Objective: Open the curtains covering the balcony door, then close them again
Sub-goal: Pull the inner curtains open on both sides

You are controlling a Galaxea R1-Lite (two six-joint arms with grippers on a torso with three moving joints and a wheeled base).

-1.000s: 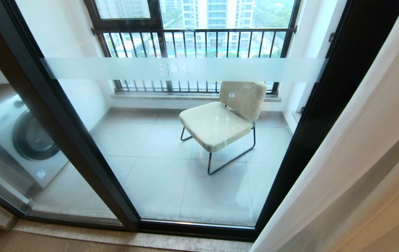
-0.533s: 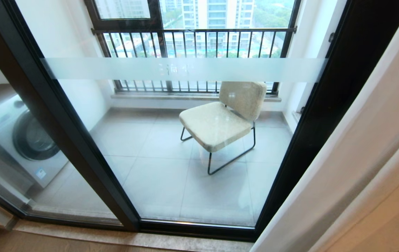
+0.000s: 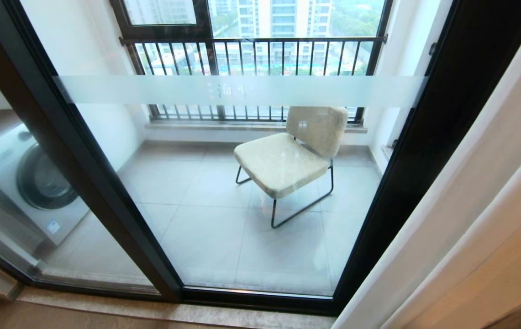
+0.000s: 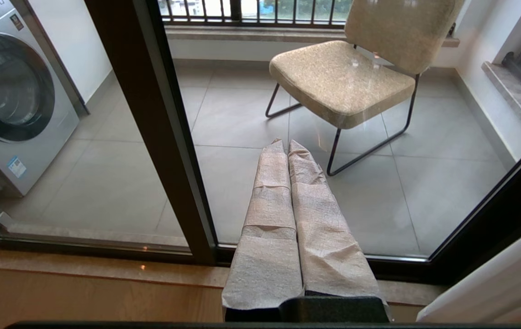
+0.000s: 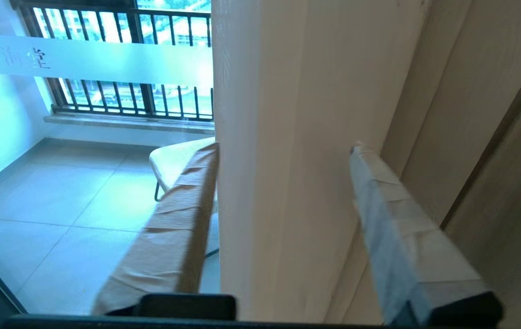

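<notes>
Between the two padded fingers of the right gripper [image 5: 283,151] sits the leading edge of the curtains [image 5: 287,137], with one finger on the balcony side of the fabric and the other on the room side. The fingers stand apart with the cloth fold filling the gap; whether they actually press on it can't be told, so it's a straddle for sure, a grasp maybe.

Count-wise: two curtain layers, a thin white sheer and a thicker greyish-beige woven one with pleats, both bunched off to the right side of the balcony door [image 3: 242,183]. That door shows two glass panels in dark metal frames, with one frosted band [image 3: 242,90] running across that has a couple of small characters on it. The glass is mostly uncovered.

Past the left gripper [image 4: 286,144], whose two cloth-wrapped fingers are pressed flat together on nothing, the door glass lies straight ahead of the tips. Behind the glass: one chair [image 3: 292,155] with a speckled beige cushion and thin black wire legs on grey floor tiles, one front-loading washing machine [image 4: 11,91] with a round door, and one black railing [image 3: 251,55] of thin vertical bars across the far window.
</notes>
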